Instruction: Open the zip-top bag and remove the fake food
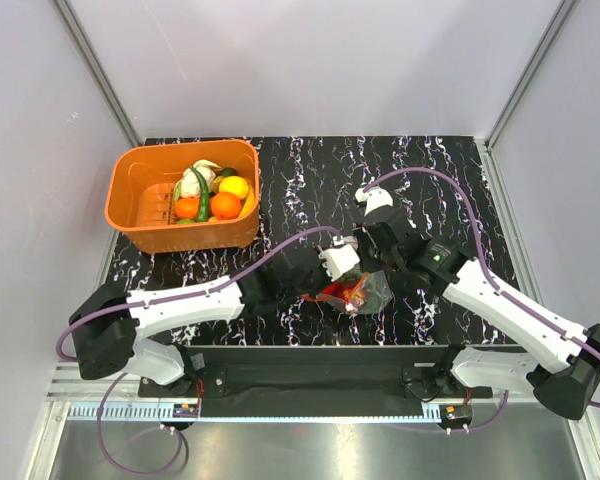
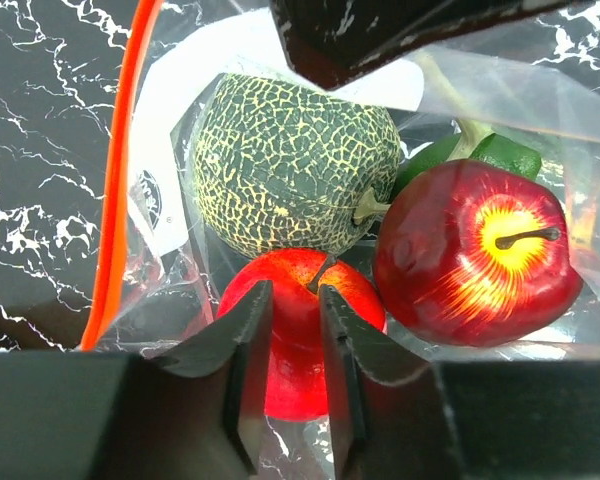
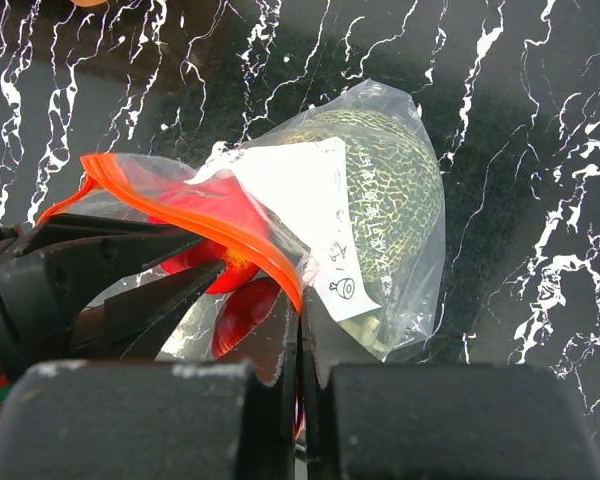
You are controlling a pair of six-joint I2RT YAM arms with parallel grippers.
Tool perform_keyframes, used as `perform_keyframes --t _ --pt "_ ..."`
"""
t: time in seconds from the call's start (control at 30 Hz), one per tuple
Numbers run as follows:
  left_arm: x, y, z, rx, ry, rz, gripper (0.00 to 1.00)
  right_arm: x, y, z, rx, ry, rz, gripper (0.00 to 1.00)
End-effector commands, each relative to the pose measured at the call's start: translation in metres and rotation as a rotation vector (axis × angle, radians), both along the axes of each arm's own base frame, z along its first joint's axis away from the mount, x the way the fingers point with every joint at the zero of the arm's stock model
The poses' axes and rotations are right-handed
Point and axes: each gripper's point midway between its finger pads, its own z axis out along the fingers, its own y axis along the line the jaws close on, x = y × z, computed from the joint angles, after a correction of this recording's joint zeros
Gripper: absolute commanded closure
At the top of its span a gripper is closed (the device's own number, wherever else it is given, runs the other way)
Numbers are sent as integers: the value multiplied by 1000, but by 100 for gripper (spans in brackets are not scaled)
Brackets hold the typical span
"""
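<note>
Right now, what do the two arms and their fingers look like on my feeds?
Both arms are white links with black joints, each trailed by a purple cable. The left arm and right arm end in black housings. The fingers are black, angular and tapered.

basket [image 1: 140,215]: upper left of frame, on worktop [image 1: 310,175], fruit pieces inside | zip-top bag [image 1: 358,292]: lower centre, on worktop, fake food [image 2: 298,170] inside | left end effector [image 1: 338,268]: at bag's left, reaching into its mouth | right end effector [image 1: 372,262]: at bag's upper right edge
</note>
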Motion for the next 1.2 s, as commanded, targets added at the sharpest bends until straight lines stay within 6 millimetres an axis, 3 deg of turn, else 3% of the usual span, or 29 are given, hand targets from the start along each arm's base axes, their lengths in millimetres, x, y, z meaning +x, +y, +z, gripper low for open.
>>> perform_keyframes --t 0.0,0.07,0.2,0.23,0.27,0.43,0.9,1.17 --pt "0 -10 38 -92 -29 -12 71 3 3 12 59 -29 -8 100" --pt "0 -11 39 -89 -26 -11 69 3 3 10 56 -27 -8 100" --pt "3 -8 27 -23 1 9 40 3 3 7 51 -21 -10 100" --pt "3 -8 22 -9 22 21 28 3 4 6 53 -20 -9 100" --pt "4 -6 19 4 33 38 24 3 4 4 48 -17 -6 100" --pt "9 2 4 79 84 122 19 2 7 0 63 -8 0 100" --pt "-12 4 -47 171 158 1 17 1 15 -2 93 2 21 100" --pt "3 -8 -45 111 89 29 17 -3 16 -2 114 6 38 100"
